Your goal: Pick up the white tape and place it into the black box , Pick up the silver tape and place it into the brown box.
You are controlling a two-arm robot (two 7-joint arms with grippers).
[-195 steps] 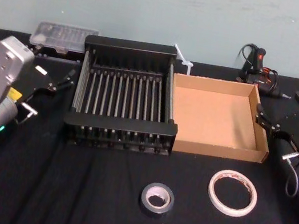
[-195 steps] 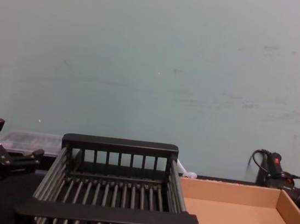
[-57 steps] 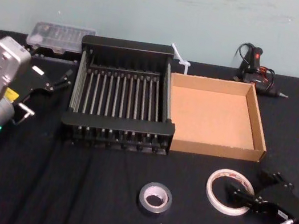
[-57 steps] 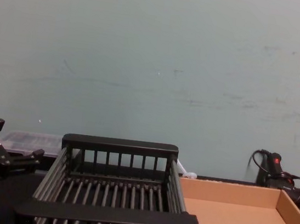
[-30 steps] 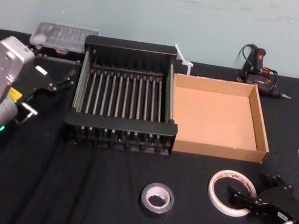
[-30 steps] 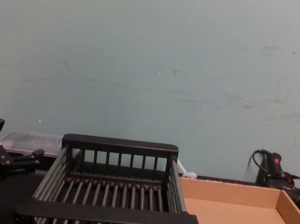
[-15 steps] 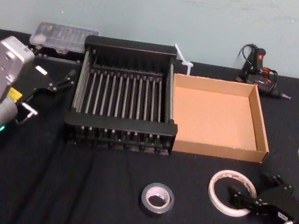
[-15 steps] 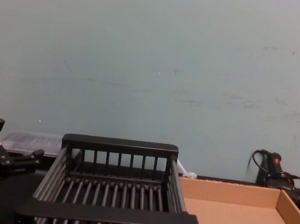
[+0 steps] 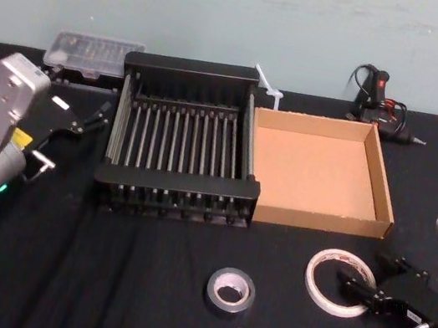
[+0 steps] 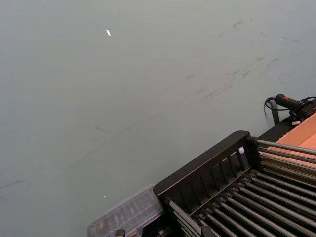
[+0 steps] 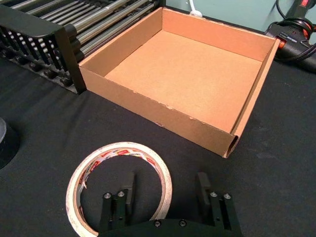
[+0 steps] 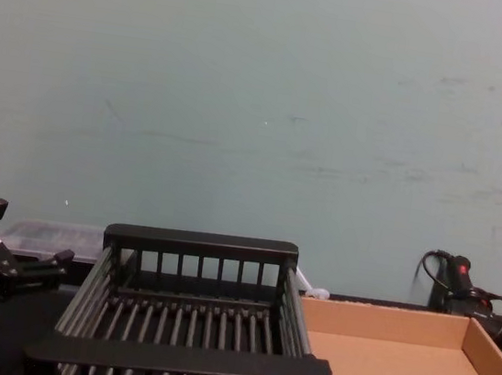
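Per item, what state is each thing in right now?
Flat white tape roll: flat on table, straddled by right gripper.
Small dark grey silvery tape roll: flat on table, untouched.
Black slatted crate: empty.
Tan cardboard box: empty.
Right gripper: open.
Left gripper: open, parked beside crate.

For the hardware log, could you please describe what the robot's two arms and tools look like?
Both arms are silver-grey metal with a boxy pale wrist block and a small teal light. The left tool and right tool are black with slim paired fingers. A thin grey cable loops beside the right wrist.
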